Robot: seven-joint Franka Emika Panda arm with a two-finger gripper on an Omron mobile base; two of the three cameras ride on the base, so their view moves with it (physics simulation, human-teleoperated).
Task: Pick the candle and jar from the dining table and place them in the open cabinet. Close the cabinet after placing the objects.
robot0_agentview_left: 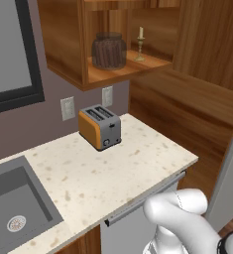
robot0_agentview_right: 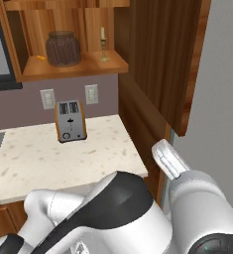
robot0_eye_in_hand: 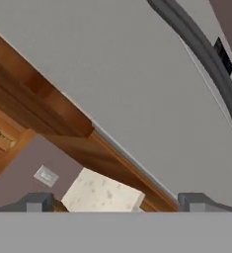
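A: Pincer (robot0_eye_in_hand: 115, 201) state?

B: Spread wide, released. In the hand view its two dark tips sit far apart at the bottom, nothing between them and nothing touched. Past them lie a pale grey panel, a curved dark bar (robot0_eye_in_hand: 206, 59), a wooden edge and a corner of the counter (robot0_eye_in_hand: 103, 193).

A: Jar and candle?

B: Both on the shelf of the cabinet (robot0_agentview_left: 123, 70). The jar (robot0_agentview_left: 108, 50) stands towards the shelf's left side, lid on, dark sticks inside. The candle (robot0_agentview_left: 140, 45) stands upright near the right end, apart from the jar and closer to the back.

A: Door?

B: Open. From the right base view it stands swung out on the right, its edge facing the camera. Its handle I cannot make out.

A: Anything else around?

B: An orange toaster (robot0_agentview_left: 100, 127) at the back of the counter under the cabinet, two wall sockets (robot0_agentview_left: 67, 107) behind it, and a grey sink (robot0_agentview_left: 14, 203) at the counter's left end, cut off by the frame.

A: What is hard to see?

B: The arm's white body covers the lower part of both base views, and the cabinet's top is cut off.
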